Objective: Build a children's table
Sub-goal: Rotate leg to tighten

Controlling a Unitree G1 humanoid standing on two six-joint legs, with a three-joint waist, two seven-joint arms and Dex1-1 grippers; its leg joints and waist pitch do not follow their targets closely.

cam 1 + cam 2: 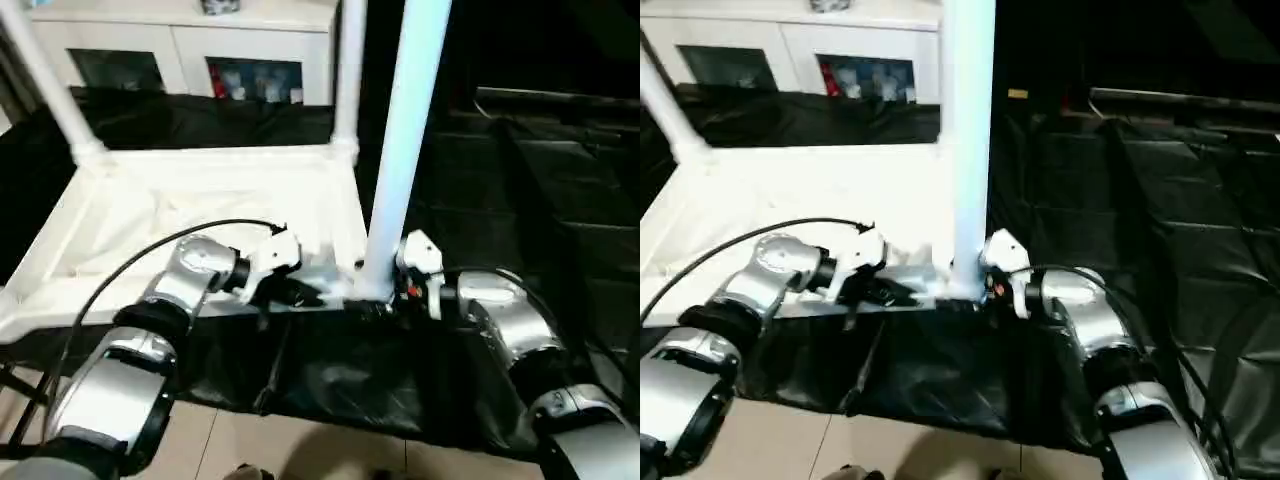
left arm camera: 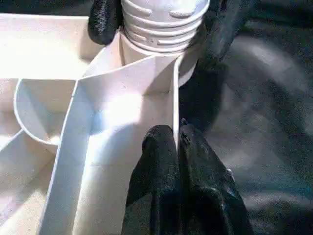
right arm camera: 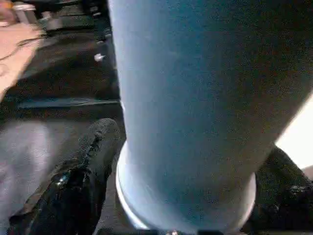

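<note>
The white tabletop (image 1: 200,190) lies upside down on black cloth, its ribbed underside facing up. Two white legs stand in its far corners, one on the left (image 1: 50,80) and one on the right (image 1: 348,70). A third leg (image 1: 405,130) stands upright in the near right corner socket, with its threaded end (image 2: 164,22) showing above the socket. My right gripper (image 1: 372,295) is closed around the base of that leg, one finger (image 3: 73,186) on each side. My left gripper (image 2: 177,142) is shut on the thin near rim wall of the tabletop, just left of that corner.
Black cloth (image 1: 520,180) covers the work surface, with much bare room to the right. A white cabinet with glass doors (image 1: 180,50) stands behind the tabletop. Pale floor tiles (image 1: 230,440) show below the cloth's near edge. A black cable (image 1: 120,270) loops over my left forearm.
</note>
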